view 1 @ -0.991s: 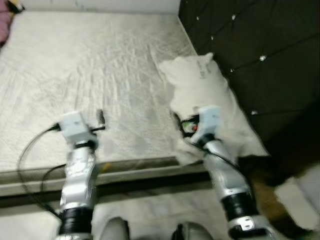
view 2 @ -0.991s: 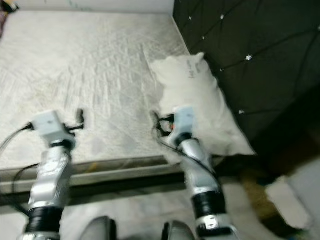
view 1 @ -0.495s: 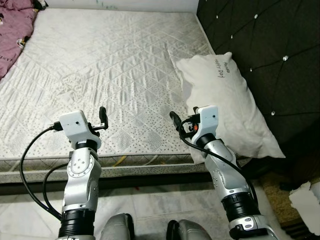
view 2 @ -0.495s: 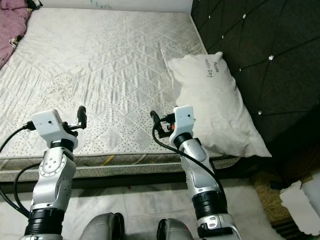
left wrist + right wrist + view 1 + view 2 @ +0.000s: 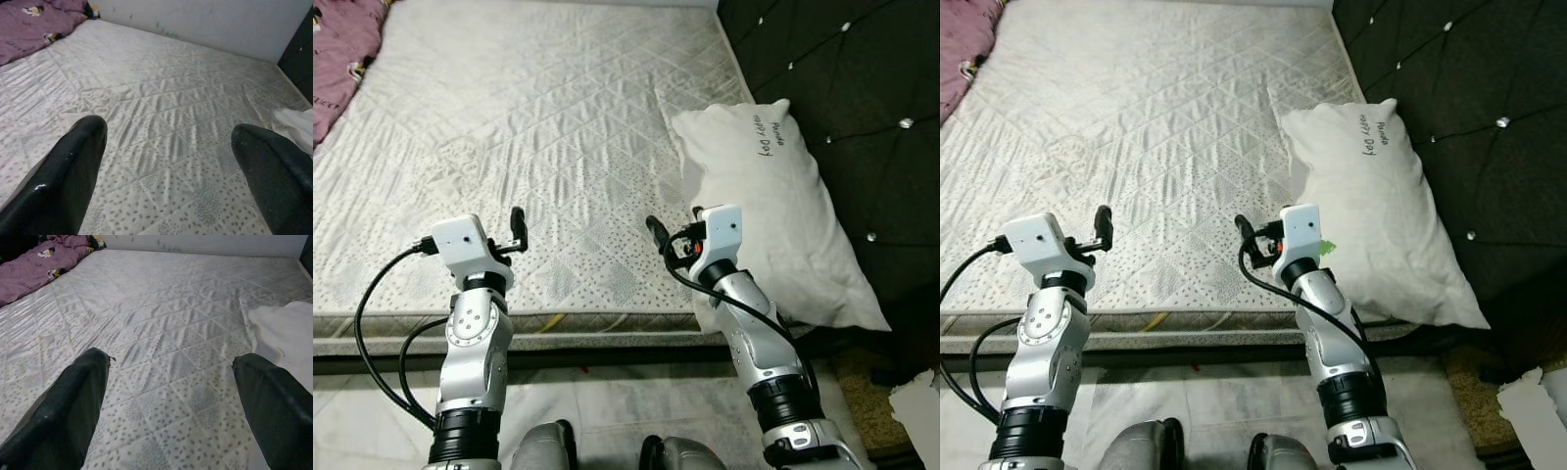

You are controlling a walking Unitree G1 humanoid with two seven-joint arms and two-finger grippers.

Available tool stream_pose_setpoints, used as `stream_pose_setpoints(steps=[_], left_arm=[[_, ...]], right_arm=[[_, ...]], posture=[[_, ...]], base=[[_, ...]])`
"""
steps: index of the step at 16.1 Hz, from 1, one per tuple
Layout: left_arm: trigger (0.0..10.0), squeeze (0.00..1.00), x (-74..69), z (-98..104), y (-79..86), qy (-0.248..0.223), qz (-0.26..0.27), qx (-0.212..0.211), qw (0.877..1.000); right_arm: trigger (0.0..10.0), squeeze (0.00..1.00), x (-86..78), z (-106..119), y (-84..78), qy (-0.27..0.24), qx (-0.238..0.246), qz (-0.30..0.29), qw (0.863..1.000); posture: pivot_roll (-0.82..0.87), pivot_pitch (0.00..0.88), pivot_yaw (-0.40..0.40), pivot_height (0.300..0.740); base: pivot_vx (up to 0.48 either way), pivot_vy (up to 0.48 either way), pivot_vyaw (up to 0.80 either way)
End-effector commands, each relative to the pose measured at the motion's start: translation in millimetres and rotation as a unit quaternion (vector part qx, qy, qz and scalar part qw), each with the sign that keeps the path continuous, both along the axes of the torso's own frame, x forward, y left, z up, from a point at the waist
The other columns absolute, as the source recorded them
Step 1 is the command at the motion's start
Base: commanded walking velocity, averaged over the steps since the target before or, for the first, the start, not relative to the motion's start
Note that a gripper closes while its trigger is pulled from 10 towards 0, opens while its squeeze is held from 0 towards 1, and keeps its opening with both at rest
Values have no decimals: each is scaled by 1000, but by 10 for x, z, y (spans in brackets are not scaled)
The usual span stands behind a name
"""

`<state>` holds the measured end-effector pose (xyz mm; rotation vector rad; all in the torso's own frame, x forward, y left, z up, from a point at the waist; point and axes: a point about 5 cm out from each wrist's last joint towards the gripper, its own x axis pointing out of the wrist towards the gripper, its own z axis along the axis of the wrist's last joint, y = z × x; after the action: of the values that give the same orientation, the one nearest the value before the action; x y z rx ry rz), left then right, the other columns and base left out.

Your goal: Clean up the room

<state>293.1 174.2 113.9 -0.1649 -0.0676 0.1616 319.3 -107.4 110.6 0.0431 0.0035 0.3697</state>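
Two grippers: both held out over the near edge of the mattress, neither touching it or holding anything.
Left gripper: fingers spread wide, poised above the quilted surface near the front edge, on the robot's left.
Right gripper: fingers spread wide as well, above the mattress just beside the pillow's near end.
Pillow: white, lying on the right side of the mattress against the dark tufted headboard; its near corner hangs past the front edge of the mattress.
Pillow relative to fingers: to the right of the right gripper, close beside it but not between the fingers; well apart from the left gripper.
Pillow long axis: runs from the far middle of the bed toward the near right, roughly along the headboard.
Writing: dark handwriting on the pillow's far end, too small to read with certainty.
Purple bedding: bunched at the far left corner of the mattress, with small printed figures on it.
Floor: pale tiles below the bed edge; a white scrap lies at the near right.
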Motion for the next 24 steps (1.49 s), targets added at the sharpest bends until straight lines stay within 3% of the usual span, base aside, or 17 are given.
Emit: stream_pose_setpoints(steps=[1,11,14,24], left_arm=[[10000,0,-2,17,-24,-4,-4,-2,1000],[10000,0,6,-35,-52,15,5,-17,1000],[10000,0,8,-25,-47,13,3,-20,1000],[10000,0,19,-23,-52,14,5,-16,1000]], right_arm=[[10000,0,3,-20,-39,2,-5,-4,1000],[10000,0,19,-51,-76,11,-6,-13,1000],[10000,0,26,-48,-74,9,-5,-14,1000],[10000,0,38,-48,-75,8,-9,-16,1000]], posture=[[57,146,-47,740],[57,158,-45,740],[57,157,-44,740],[55,156,-43,740]], base=[[296,0,0],[0,24,-80],[0,472,-673],[0,469,0]])
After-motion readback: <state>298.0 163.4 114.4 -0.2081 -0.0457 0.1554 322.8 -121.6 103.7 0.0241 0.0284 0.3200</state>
